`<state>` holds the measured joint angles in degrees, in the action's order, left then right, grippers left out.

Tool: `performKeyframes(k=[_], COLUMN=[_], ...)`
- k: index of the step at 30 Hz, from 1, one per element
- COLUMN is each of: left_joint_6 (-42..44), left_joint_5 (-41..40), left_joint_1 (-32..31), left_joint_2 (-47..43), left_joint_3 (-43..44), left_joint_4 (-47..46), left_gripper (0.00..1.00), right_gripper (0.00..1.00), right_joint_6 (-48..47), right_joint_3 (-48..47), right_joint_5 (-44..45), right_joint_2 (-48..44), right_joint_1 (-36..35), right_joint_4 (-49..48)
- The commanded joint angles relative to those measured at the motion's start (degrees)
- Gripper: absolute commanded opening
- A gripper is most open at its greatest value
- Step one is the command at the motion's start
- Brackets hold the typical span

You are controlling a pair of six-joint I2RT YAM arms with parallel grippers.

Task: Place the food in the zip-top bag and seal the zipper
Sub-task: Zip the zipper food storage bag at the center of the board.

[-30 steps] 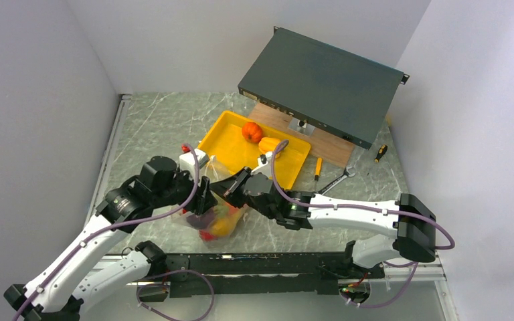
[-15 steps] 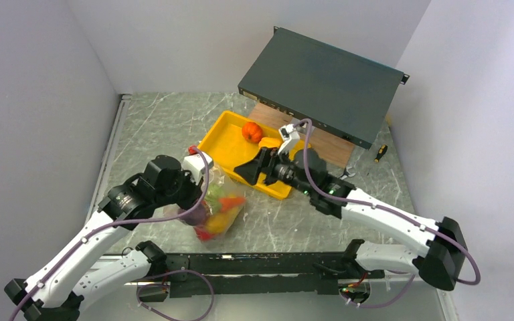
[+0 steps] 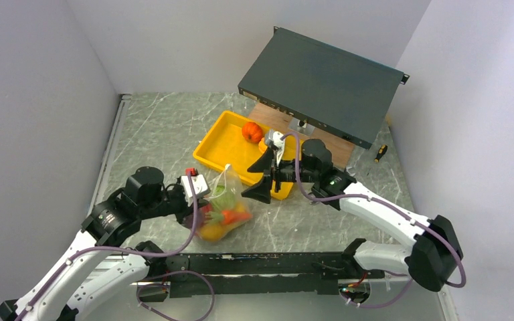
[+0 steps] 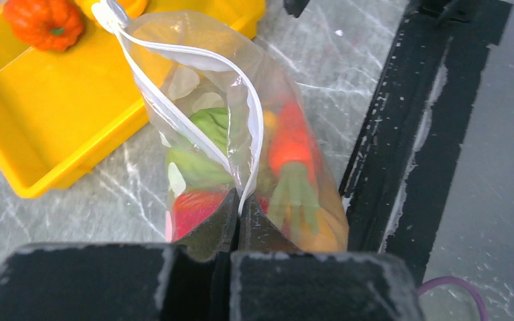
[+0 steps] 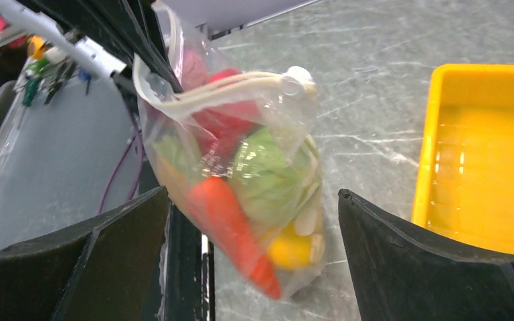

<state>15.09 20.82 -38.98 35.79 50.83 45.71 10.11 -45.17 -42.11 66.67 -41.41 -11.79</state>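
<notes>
The left gripper (image 3: 201, 202) sits left of centre near the front edge of the table. Its claw is pinched tight on the near end of the zipper (image 4: 257, 114) of the zip-top bag (image 3: 224, 207).

The bag stands with its long axis roughly upright, mouth uppermost and its far top corner pointing toward the tray. In the left wrist view the zipper runs away from the claw toward the far side. Its two white tracks meet at the pinch and again at the far end but bow apart in the middle, so the mouth is not sealed. Whether the bag's bottom rests on the table cannot be told.

The food (image 5: 268, 174) inside is a green leafy piece, a red piece (image 4: 194, 207), a yellow piece (image 5: 288, 251) and a carrot (image 5: 231, 221). The carrot slants with its pointed end lowest in the right wrist view.

Just right of the bag, the right gripper (image 3: 246, 182) faces it with its claw spread wide and holding nothing. The bag shows between its fingers but apart from them.

Beyond lies the yellow tray (image 3: 224, 144), its long axis running from far left to near right. An orange toy pumpkin (image 3: 252, 132) sits at its far edge. Farther right a grey metal case (image 3: 321, 87) tilts over a wooden board (image 3: 338, 150). A screwdriver (image 3: 380, 152) lies near the right wall.
</notes>
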Motion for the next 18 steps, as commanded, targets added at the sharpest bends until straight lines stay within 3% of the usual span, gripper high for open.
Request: performKeyframes(k=[1,6,13,18], left_joint_6=[3.8,4.3,5.6,6.5], left_joint_5=[9.6,12.5,13.9,13.3], left_joint_1=[0.0,-0.1,-0.1,0.0], left_joint_2=[-0.5,-0.2,3.4,3.9], left_joint_3=[1.1,0.5,0.4,0.8], left_joint_4=[-3.2,-3.9,-4.2,-5.5], left_gripper=[0.00,0.00,0.00,0.00], right_gripper=[0.97,0.95,0.91,0.79], right_joint_6=[-0.6,3.2,6.8,10.9], right_joint_3=[3.2,2.9,0.9,-0.4], right_joint_5=[-19.2,-26.6,-26.4,-27.1], right_joint_2=[2.4,6.1,11.0,13.9], right_joint_1=[4.5,4.9,4.9,4.5], right_joint_4=[-13.4,-20.2,-21.9,-24.2])
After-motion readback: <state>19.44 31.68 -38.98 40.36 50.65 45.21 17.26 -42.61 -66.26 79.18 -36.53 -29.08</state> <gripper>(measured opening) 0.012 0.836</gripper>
